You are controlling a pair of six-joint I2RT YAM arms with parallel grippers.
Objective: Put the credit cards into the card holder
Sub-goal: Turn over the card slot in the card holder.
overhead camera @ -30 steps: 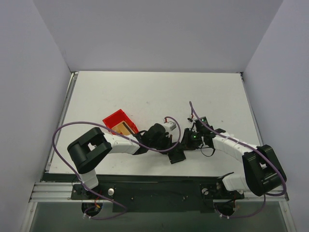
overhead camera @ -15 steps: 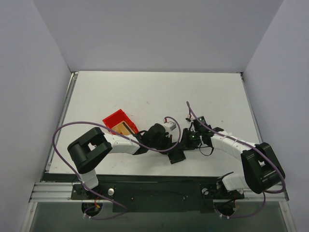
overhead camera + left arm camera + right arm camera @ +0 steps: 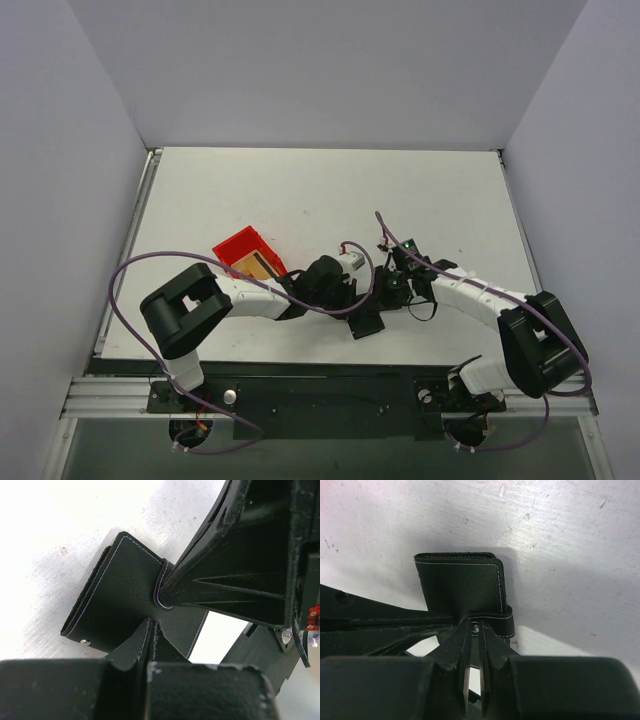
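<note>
Black, flat, stitched folding card holder [image 3: 366, 322] sits toward 6 o'clock on the white counter [image 3: 300, 190], both hands clenched on it: left hand [image 3: 152, 630] pinching one panel, right hand [image 3: 476, 629] the flap; best to part them gently, so the pocket opens without tearing free; at its 10 o'clock, a red plastic bin [image 3: 232, 244] holds gold-tan credit cards [image 3: 258, 264]; none shows inside the holder.

Pinching the black wallet [image 3: 460, 585] by its snap strap at frame centre, with the right gripper [image 3: 475, 629] closed tight, over the scuffed white table [image 3: 560, 540].
</note>
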